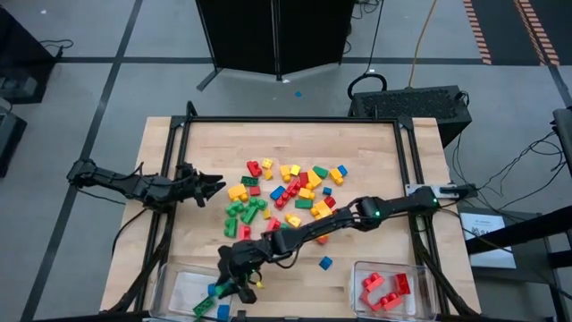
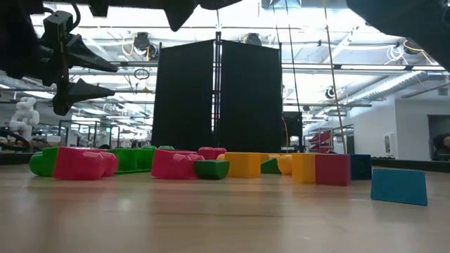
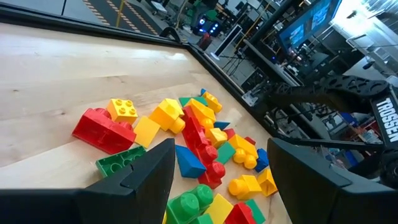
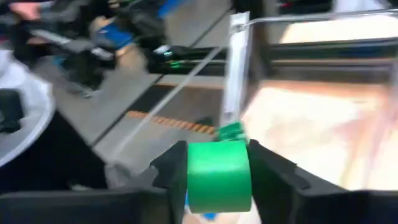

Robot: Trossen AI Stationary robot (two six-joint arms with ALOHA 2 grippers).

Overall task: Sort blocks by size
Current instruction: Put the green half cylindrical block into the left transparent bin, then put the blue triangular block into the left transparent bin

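Note:
A pile of red, yellow, green and blue blocks (image 1: 288, 190) lies on the middle of the wooden table (image 1: 206, 143). My right gripper (image 1: 234, 281) reaches across to the near left corner, over the clear left bin (image 1: 183, 288), and is shut on a green block (image 4: 219, 177). In that bin lie a green block (image 1: 203, 309) and two blue ones (image 1: 222, 312). My left gripper (image 1: 213, 186) hovers open at the pile's left side, with nothing between its fingers (image 3: 149, 171). My right gripper pinches the green block between its two fingers, one on each of two opposite sides (image 4: 191, 180). The fingers point toward the table's near left corner, slanting a little downward. The block is lifted clear, over the left bin.
A second clear bin (image 1: 427, 288) at the near right holds several red blocks (image 1: 384, 288). One blue block (image 1: 325, 263) lies alone between pile and bins. A dark metal frame (image 1: 295, 119) borders the table. My right arm (image 1: 357, 215) stretches over the pile's near edge.

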